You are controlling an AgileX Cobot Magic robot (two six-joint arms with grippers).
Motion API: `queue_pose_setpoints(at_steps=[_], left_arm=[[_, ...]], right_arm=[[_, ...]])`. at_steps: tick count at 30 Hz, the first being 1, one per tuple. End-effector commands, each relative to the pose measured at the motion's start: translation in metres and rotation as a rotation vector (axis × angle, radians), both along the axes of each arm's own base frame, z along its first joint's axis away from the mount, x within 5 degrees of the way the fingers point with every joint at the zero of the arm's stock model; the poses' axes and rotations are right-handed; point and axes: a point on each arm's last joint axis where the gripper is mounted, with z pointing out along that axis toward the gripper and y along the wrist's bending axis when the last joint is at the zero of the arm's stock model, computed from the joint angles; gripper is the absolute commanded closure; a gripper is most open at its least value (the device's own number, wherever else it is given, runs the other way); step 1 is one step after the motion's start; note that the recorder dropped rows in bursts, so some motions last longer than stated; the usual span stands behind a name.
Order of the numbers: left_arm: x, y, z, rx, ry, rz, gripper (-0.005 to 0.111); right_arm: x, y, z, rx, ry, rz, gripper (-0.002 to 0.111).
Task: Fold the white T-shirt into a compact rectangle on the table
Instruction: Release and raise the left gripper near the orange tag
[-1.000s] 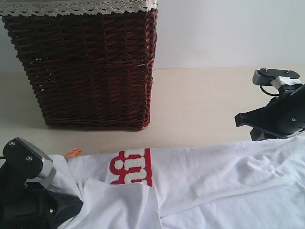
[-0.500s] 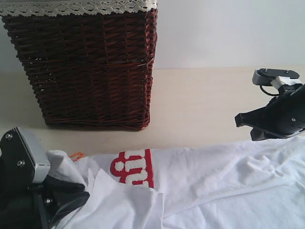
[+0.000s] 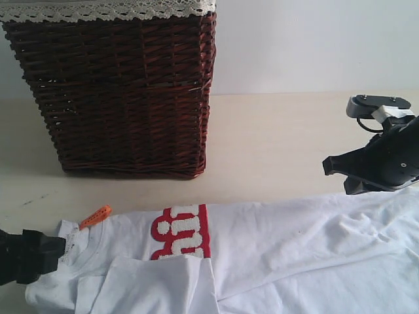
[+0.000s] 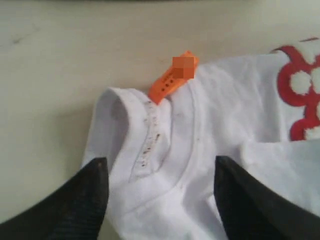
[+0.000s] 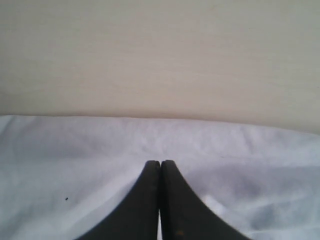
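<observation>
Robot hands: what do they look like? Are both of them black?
Both are black. The left gripper has two broad, pointed fingers with a fine ribbed grain. The right gripper has slim curved fingers, and behind it sits a silver-grey bracket with small screws and a thin black cable.

The white T-shirt (image 3: 281, 248) is lying partly folded on the table (image 3: 275, 144), a dark wicker basket (image 3: 124, 91) standing behind it.
</observation>
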Motion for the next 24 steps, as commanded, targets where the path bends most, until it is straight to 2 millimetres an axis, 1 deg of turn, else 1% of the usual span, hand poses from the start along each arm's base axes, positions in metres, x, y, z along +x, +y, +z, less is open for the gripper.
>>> queue_pose_setpoints(at_steps=[1, 2, 3, 7, 8, 9, 11, 12, 13, 14, 15, 16, 17, 18, 19, 21, 23, 24], left_arm=[[0.011, 0.005, -0.009, 0.000, 0.059, 0.073, 0.046], [0.012, 0.005, -0.009, 0.000, 0.060, 0.070, 0.046], [0.013, 0.003, -0.009, -0.012, 0.044, 0.062, 0.046], [0.018, -0.005, 0.000, -0.115, -0.052, 0.040, 0.047], [0.018, -0.017, 0.006, -0.180, -0.108, -0.041, 0.050], [0.016, -0.025, 0.009, -0.211, -0.132, -0.105, 0.053], [0.006, -0.047, 0.017, -0.291, -0.192, -0.314, 0.066], [0.002, -0.063, 0.021, -0.320, -0.197, -0.429, 0.083], [0.004, -0.068, 0.021, -0.304, -0.178, -0.436, 0.094], [0.011, -0.072, 0.015, -0.211, -0.120, -0.411, 0.106], [0.015, -0.074, 0.010, -0.154, -0.082, -0.395, 0.106], [0.019, -0.079, -0.001, -0.065, -0.026, -0.404, 0.106], [0.019, -0.082, -0.007, -0.036, 0.003, -0.418, 0.106], [0.020, -0.088, -0.020, -0.011, 0.053, -0.443, 0.106], [0.024, -0.088, -0.031, 0.041, 0.097, -0.434, 0.106], [0.031, -0.083, -0.041, 0.139, 0.149, -0.377, 0.107], [0.042, -0.075, -0.047, 0.261, 0.194, -0.294, 0.107], [0.051, -0.067, -0.048, 0.321, 0.216, -0.236, 0.107]], right_arm=[[0.004, -0.001, 0.014, -0.008, -0.062, 0.017, 0.108], [0.004, -0.001, 0.022, -0.003, -0.089, 0.013, 0.108], [0.004, 0.000, 0.036, 0.006, -0.137, 0.008, 0.108], [-0.002, -0.001, 0.060, 0.013, -0.212, 0.010, 0.108], [-0.005, -0.001, 0.067, 0.017, -0.229, 0.013, 0.108], [-0.006, -0.001, 0.070, 0.018, -0.237, 0.014, 0.108], [-0.009, 0.000, 0.074, 0.019, -0.235, 0.022, 0.108], [-0.012, 0.000, 0.076, 0.021, -0.230, 0.033, 0.108], [-0.013, 0.000, 0.076, 0.023, -0.220, 0.037, 0.108], [-0.016, 0.001, 0.078, 0.026, -0.199, 0.052, 0.108], [-0.018, 0.002, 0.079, 0.027, -0.178, 0.065, 0.108], [-0.019, 0.002, 0.080, 0.030, -0.153, 0.081, 0.108], [-0.019, 0.003, 0.082, 0.032, -0.143, 0.088, 0.108], [-0.020, 0.003, 0.083, 0.027, -0.135, 0.098, 0.108], [-0.020, 0.002, 0.083, 0.023, -0.135, 0.100, 0.108], [-0.020, 0.003, 0.083, 0.023, -0.132, 0.102, 0.108], [-0.020, 0.003, 0.083, 0.023, -0.132, 0.102, 0.108], [-0.020, 0.003, 0.083, 0.023, -0.132, 0.102, 0.108]])
